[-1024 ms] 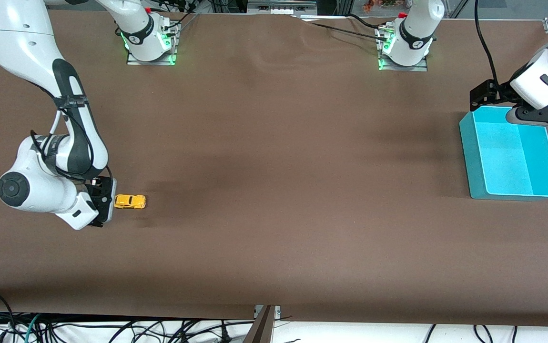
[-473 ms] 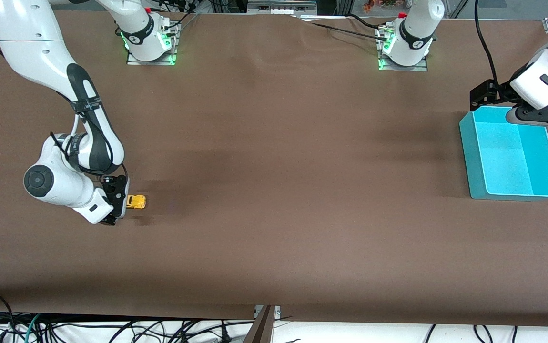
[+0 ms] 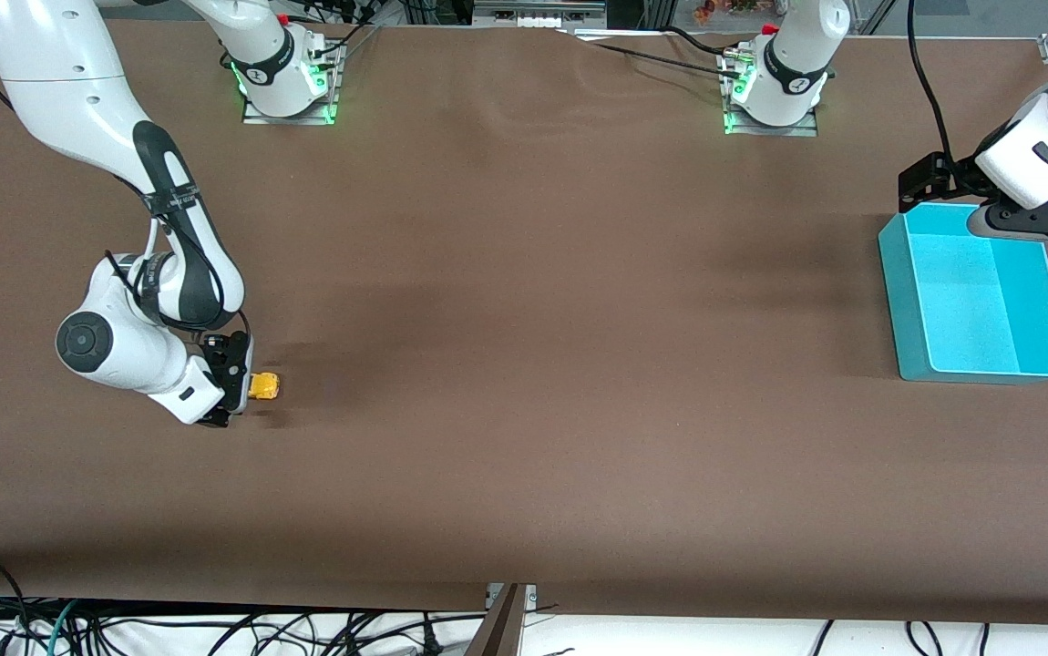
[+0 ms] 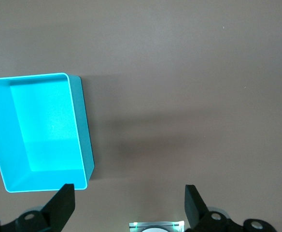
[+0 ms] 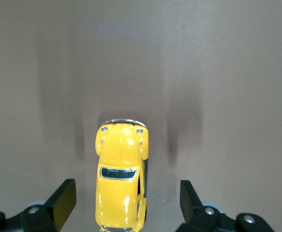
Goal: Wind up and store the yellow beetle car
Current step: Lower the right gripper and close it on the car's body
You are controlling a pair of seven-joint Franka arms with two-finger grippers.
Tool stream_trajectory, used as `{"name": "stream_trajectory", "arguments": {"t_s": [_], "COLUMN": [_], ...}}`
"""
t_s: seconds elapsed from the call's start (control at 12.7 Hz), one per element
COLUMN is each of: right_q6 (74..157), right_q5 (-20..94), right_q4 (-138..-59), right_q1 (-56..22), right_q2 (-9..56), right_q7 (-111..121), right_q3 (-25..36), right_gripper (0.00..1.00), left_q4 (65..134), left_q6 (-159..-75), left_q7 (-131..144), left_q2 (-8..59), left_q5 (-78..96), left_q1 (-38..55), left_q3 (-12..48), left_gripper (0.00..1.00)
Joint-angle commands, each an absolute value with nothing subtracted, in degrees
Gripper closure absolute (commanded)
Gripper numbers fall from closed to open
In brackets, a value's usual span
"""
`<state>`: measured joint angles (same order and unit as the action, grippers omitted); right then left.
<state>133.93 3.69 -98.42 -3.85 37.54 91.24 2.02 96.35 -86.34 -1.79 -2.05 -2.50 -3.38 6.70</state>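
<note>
The yellow beetle car point(image 3: 265, 386) stands on the brown table at the right arm's end. My right gripper point(image 3: 234, 388) is low at the car, and its dark hand hides the car's rear part in the front view. In the right wrist view the car point(image 5: 121, 174) lies lengthwise between the two fingers point(image 5: 63, 195). There is a gap on each side, so the right gripper point(image 5: 126, 193) is open and not touching it. My left gripper point(image 3: 1025, 223) waits over the rim of the cyan tray point(image 3: 893, 301) and is open point(image 4: 129, 193), holding nothing.
The cyan tray point(image 4: 82, 125) has nothing in it and sits at the left arm's end of the table. Both arm bases point(image 3: 287, 82) stand along the table's edge farthest from the front camera. Cables hang below the nearest edge.
My right gripper has moved along the table toward the car and now has its fingers on both sides of it. The car and the left arm have not moved.
</note>
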Motion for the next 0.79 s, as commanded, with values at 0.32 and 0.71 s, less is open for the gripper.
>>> {"name": "stream_trajectory", "arguments": {"t_s": [0.32,0.71], "right_q6": [137.02,137.02], "right_q5": [4.57,4.48], "right_q4": [-105.03,-105.12], "right_q1": [-3.52,-3.52], "right_q2": [32.87,32.87], "right_q7": [93.43,93.43], "right_q3": [1.76,1.85], "right_gripper": [0.20,0.51], "left_q4": [100.54,102.66], "left_q6": [-91.48,-93.52], "left_q7": [-2.20,-3.95], "left_q2": [-3.34,-4.74], "left_q5": [-3.43,-1.32], "left_q1": [-3.78,-4.92], "left_q3": [6.42,6.07], "left_gripper": [0.00,0.00]}}
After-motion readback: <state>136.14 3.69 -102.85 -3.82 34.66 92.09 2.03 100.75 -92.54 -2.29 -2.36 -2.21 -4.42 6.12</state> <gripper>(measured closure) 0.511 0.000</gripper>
